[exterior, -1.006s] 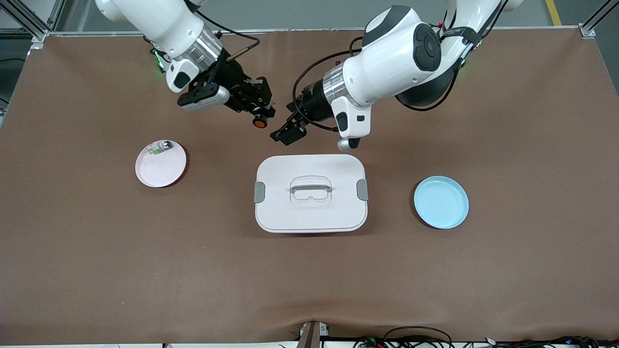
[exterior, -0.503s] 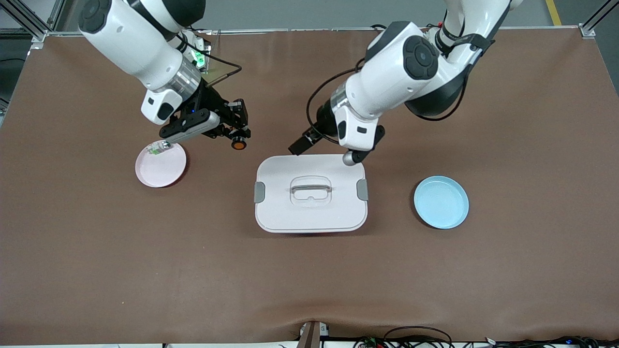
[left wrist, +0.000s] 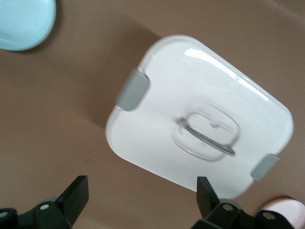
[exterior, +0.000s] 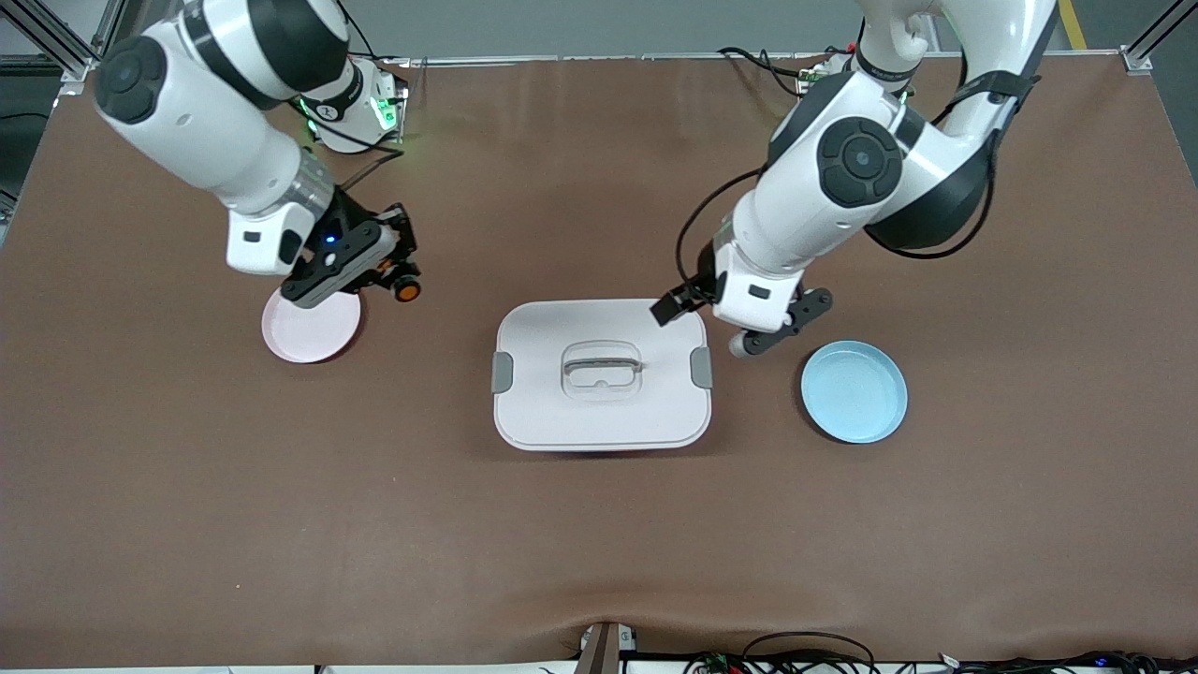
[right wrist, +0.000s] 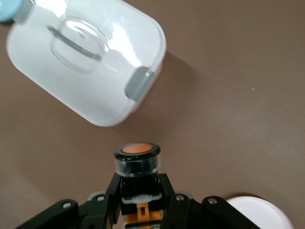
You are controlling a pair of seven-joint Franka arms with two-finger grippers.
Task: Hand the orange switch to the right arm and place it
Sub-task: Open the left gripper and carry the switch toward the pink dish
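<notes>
A: One switch only. The orange switch [right wrist: 137,164] sits clamped between the fingers of the right gripper [exterior: 398,276], round orange-faced end pointing out, up in the air over bare mat just beside the pink plate [exterior: 309,332].

B: Held tight?

A: Yes, jaws pinched on its black body, clear in the right wrist view. The right arm [exterior: 201,103] comes down from its base at its own end of the table.

B: Left side?

A: The left gripper [left wrist: 143,195] has its jaws spread wide, nothing between them. It hangs over the edge of the white lidded box [exterior: 601,374], at the corner toward the left arm's end.

B: Surface?

A: Brown mat [exterior: 599,543] covering the whole table, smooth and flat along the edge nearest the front camera. Box in the middle, grey clips on two sides, grey handle on the lid. Light blue plate [exterior: 854,391] toward the left arm's end, pink plate toward the right arm's end, both well apart from the box.

B: Room?

A: Grey floor past the table, aluminium frame posts at the corners, cables along the camera-side edge.
</notes>
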